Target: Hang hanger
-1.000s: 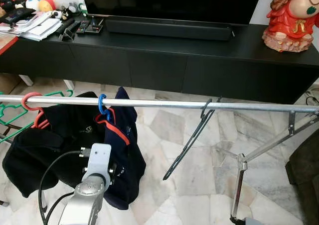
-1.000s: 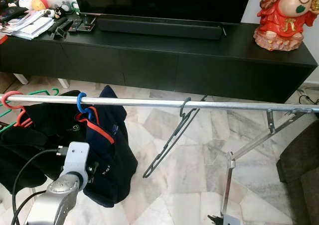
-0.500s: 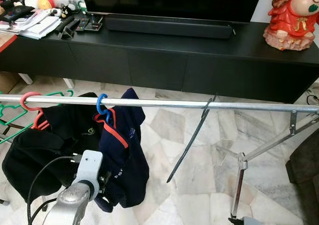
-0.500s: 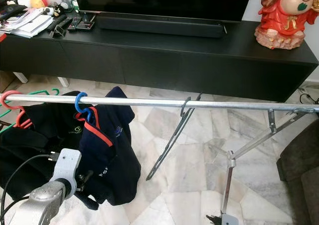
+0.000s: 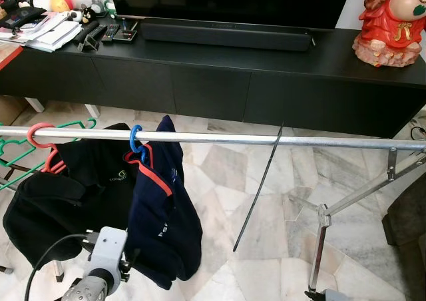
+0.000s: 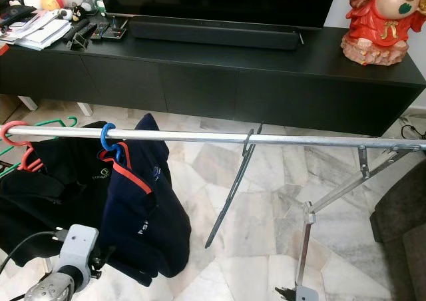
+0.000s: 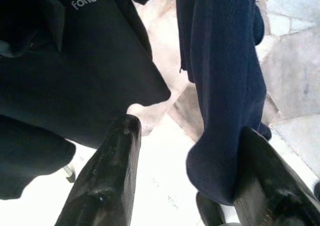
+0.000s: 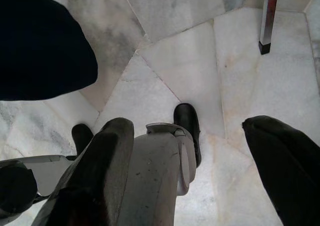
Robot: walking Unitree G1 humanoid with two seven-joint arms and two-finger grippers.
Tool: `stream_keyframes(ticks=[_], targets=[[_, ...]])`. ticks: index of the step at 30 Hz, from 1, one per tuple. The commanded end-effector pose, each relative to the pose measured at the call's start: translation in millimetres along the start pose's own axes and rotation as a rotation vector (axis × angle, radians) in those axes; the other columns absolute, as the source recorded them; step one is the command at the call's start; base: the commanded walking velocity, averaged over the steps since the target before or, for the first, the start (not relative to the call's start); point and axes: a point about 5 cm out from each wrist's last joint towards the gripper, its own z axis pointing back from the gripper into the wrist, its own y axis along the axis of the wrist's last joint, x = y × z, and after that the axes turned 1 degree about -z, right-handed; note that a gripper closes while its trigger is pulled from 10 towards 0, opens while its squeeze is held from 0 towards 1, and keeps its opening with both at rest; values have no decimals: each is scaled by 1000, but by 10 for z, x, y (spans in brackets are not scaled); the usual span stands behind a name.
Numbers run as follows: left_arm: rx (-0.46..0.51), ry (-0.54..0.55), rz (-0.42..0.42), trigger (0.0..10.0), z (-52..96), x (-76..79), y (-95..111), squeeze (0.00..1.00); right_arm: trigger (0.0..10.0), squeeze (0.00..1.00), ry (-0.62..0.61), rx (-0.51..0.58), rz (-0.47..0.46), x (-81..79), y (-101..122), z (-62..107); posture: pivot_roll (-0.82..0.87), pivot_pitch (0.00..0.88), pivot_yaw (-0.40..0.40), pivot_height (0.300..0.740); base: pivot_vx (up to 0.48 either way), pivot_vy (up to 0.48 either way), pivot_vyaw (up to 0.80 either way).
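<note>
On your far left, one green wire hanger [image 5: 20, 156] and one red plastic hanger [image 5: 41, 140] hook over the long silver metal rail [image 5: 219, 138], the red one carrying one black jacket with white lettering [image 5: 63, 194]. Next along, one blue plastic hanger hook [image 5: 136, 141] holds one navy garment with an orange collar stripe [image 5: 158, 214]. That makes three coloured hangers and two garments at this end. Low beneath them sits your left arm's grey wrist [image 5: 106, 251]; its wrist view shows the left gripper [image 7: 187, 178] spread wide and holding nothing, the navy cloth hanging between its fingers [image 7: 107, 181]. Further right, one thin dark wire hanger [image 6: 233, 181] is hooked on the rail and hangs tilted, seen almost edge-on in the left eye view, while the right eye view shows its hook on the rail. The right gripper [image 8: 187, 178] is spread wide and empty, pointing down at the pale marble floor [image 8: 175, 51] and the robot's own foot. Behind, one black TV cabinet [image 5: 219, 81] carries one red figurine [image 5: 393, 21].
</note>
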Motion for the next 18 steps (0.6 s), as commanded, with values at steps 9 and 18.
stream_keyframes(ticks=[9,18], targets=[[-28,-40,49,4941,2,109,-323,0,10000,0,-20,-27,-2,40,-91,26,-41,215,5,740,0,0,0],[-8,-24,49,0,-26,88,-341,0,10000,0,-21,-26,-3,40,-93,27,-42,221,5,740,0,0,0]])
